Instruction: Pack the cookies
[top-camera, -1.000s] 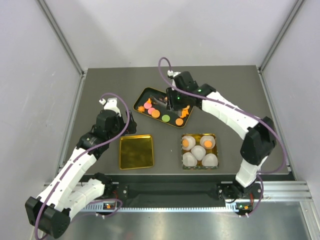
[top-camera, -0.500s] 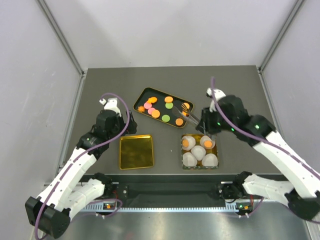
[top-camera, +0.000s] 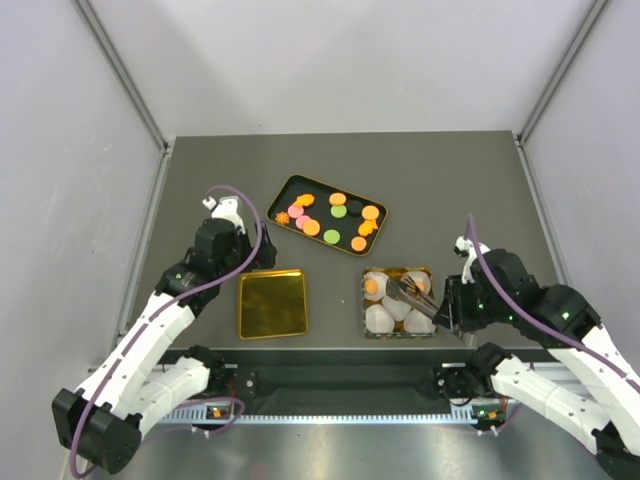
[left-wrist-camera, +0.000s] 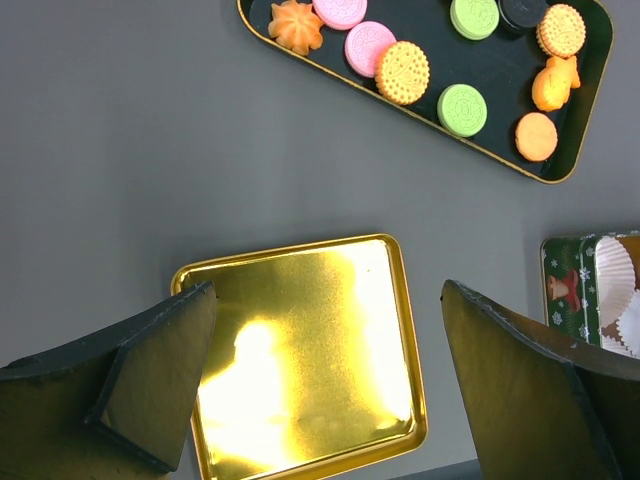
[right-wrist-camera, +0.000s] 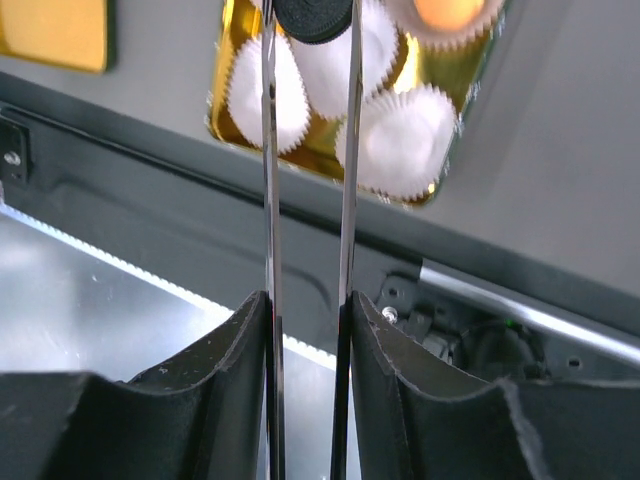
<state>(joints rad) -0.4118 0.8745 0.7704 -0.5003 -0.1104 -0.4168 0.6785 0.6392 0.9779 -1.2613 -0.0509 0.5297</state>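
The cookies (top-camera: 331, 216), orange, green, pink and black, lie in a black tray (top-camera: 288, 190) at the table's middle back; they also show in the left wrist view (left-wrist-camera: 403, 72). My right gripper (top-camera: 447, 307) (right-wrist-camera: 308, 300) is shut on metal tongs (right-wrist-camera: 268, 150) that pinch a black cookie (right-wrist-camera: 312, 18) at their tips. The tongs' tips (top-camera: 398, 290) hover over a gold tin (top-camera: 400, 333) holding several white paper cups (right-wrist-camera: 398, 140); two cups hold an orange cookie (top-camera: 373, 286). My left gripper (top-camera: 243, 262) (left-wrist-camera: 330, 300) is open and empty above a gold lid (left-wrist-camera: 300, 350).
The gold lid (top-camera: 272, 303) lies left of the tin, near the front edge. The tin's green printed side shows in the left wrist view (left-wrist-camera: 562, 285). Grey walls enclose the table on three sides. A metal rail (top-camera: 400, 380) runs along the front.
My right arm has swung from the black tray back towards the front, bringing the tongs over the tin. One black cookie came along in the tongs. The left arm has hardly moved.
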